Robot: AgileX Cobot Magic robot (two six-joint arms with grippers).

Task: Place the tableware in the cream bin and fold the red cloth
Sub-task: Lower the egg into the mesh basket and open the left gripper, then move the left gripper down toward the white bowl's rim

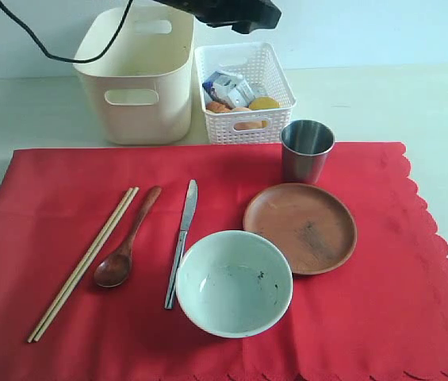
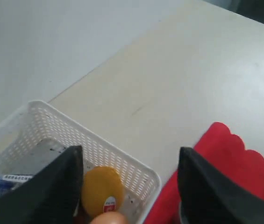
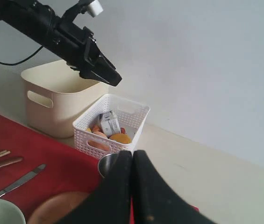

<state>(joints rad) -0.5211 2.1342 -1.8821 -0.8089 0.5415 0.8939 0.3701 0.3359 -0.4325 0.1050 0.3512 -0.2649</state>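
Steel cup is best gripped across its rim by the spread left tool and lowered upright into the cream bin; the right tool is pressed together.

No legible txt: red-white sticker on yellow round item, btwn fingers of left claw, has print too small to read, & blue-white carton in white basket, just beside one claw finger, shows only blurred print.
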